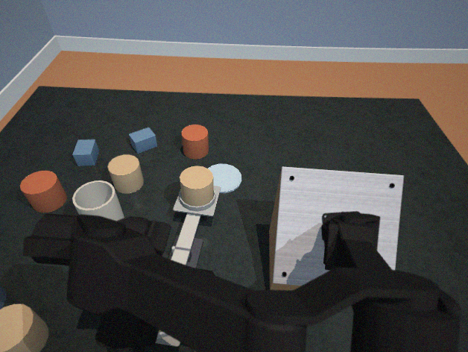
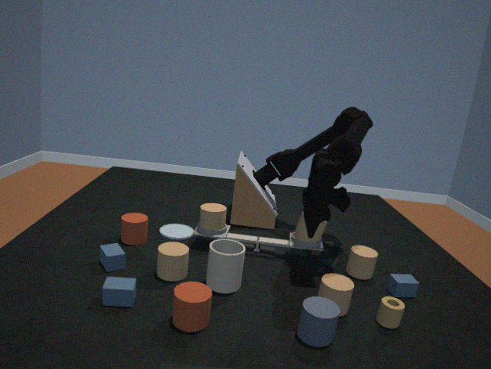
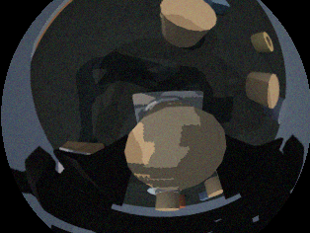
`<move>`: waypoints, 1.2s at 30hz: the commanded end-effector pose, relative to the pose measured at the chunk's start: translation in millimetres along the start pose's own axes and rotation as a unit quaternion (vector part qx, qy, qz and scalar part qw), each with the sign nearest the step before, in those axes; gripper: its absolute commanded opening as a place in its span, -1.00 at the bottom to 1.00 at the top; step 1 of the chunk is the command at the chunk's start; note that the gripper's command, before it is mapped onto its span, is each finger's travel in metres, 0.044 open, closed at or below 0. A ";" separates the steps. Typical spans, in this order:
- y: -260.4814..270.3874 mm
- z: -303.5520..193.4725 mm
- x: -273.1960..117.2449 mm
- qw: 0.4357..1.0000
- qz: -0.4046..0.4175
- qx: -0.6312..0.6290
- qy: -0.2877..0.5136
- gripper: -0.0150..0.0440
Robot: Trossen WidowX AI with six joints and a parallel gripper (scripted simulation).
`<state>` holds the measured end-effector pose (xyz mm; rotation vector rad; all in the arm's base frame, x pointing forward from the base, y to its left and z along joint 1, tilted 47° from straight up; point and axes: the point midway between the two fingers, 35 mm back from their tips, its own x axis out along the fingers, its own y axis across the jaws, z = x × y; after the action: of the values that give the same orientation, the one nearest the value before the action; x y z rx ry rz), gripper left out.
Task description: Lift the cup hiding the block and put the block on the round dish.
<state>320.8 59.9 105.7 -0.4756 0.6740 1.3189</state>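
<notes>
My gripper (image 2: 313, 231) is shut on the beige cup (image 2: 301, 228) (image 3: 173, 148) at the right end of the balance (image 2: 274, 241) (image 1: 185, 236) in the exterior view. This cup leans to one side, and its foot is at the end plate; whether it touches the plate I cannot tell. The beam is near level, a little lower at this end. The other beige cup (image 1: 196, 187) (image 2: 213, 218) stands upright on the far end plate. The pale round dish (image 1: 229, 177) (image 2: 176, 231) lies beside that end, with no cup above it. No block from under a cup is visible. The arm hides the held cup in the top view.
A grey open container (image 1: 99, 202) (image 2: 224, 270) stands near the beam. Orange cylinders (image 1: 194, 142) (image 2: 191, 307), loose beige cylinders (image 1: 127, 176) (image 2: 362, 262), blue blocks (image 1: 86, 153) (image 2: 403, 285), a blue-grey cylinder (image 2: 318, 323) and a yellow tube (image 2: 390, 315) stand around. The arm's wedge-shaped mount (image 1: 340, 192) (image 2: 252, 202) is behind.
</notes>
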 end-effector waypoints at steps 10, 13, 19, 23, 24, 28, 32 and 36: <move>-5.0 -1.6 -20.4 1.000 -0.008 -0.003 0.002 -0.49; -5.0 -1.7 -24.2 1.000 -0.008 -0.003 0.002 -0.49; -4.9 -1.9 -31.8 1.000 -0.008 -0.003 0.002 -0.49; -4.7 -2.0 -36.9 1.000 -0.008 -0.003 0.003 -0.49; -4.6 -2.0 -38.2 1.000 -0.008 -0.003 0.003 -0.49; -4.3 -2.1 -43.3 1.000 -0.008 -0.003 0.002 -0.49; -3.9 -2.1 -48.4 1.000 -0.008 -0.003 0.002 -0.49; -3.4 -2.0 -53.6 1.000 -0.008 -0.003 0.002 -0.49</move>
<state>317.7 25.2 136.9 -0.4856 0.6743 1.3137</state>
